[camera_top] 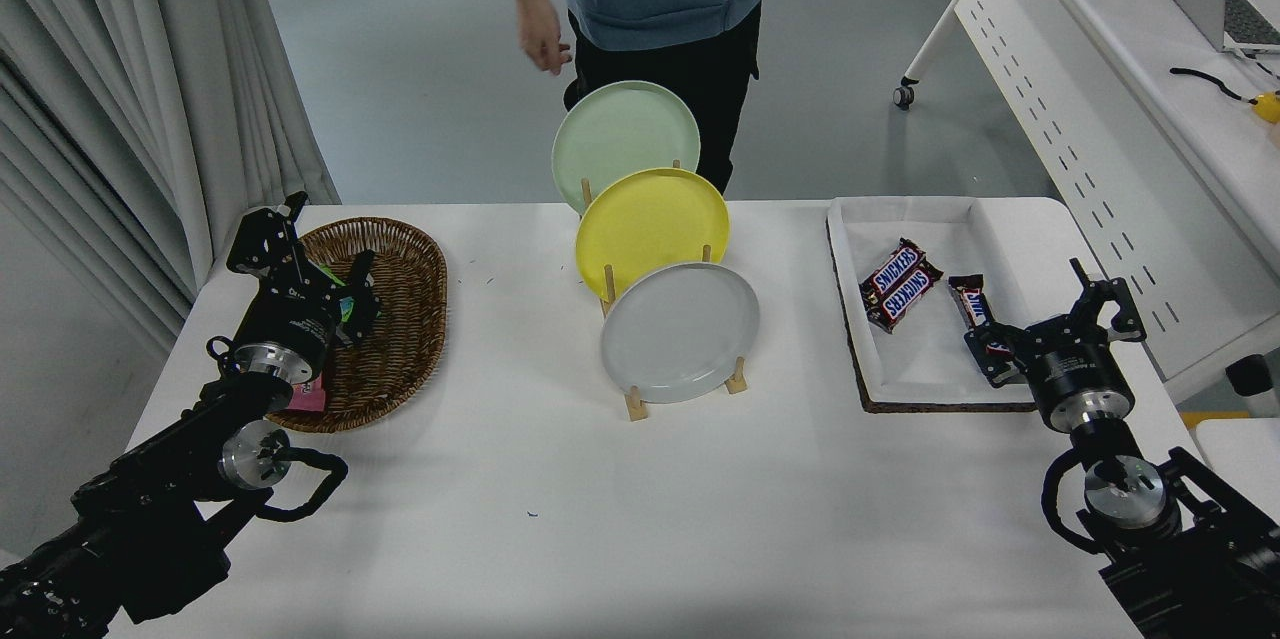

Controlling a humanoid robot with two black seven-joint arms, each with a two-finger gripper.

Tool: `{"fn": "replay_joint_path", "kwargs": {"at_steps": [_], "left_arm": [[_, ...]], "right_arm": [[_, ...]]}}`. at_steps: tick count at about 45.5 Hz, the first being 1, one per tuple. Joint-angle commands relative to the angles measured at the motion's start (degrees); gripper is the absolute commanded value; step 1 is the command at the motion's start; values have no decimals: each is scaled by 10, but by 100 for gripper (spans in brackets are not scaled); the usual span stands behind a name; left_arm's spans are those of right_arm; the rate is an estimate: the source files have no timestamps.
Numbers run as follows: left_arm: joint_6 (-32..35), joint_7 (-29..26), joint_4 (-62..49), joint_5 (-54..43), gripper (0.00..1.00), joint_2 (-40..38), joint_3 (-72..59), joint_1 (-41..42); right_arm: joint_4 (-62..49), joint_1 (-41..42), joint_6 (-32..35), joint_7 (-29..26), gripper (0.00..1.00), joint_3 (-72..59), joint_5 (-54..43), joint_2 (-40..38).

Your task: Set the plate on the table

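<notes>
Pre-grasp step: the round light-grey plate (680,332) stands upright in the wooden rack (636,406) on the white desk (560,519); the right tool (1062,319), spread open and empty, must approach its rim.

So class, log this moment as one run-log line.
grey plate: upright in rack | right gripper: open over tray | left gripper: over basket
</notes>
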Motion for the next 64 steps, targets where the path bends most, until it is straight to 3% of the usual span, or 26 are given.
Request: {"fn": "replay_joint_path", "kwargs": {"at_steps": [1,64], "left_arm": [[0,0,0,0,100,0,0,0],[0,0,0,0,100,0,0,0]], "right_arm": [[0,-1,0,0,100,0,0,0],[-1,5,2,0,100,1,0,-3]]}}
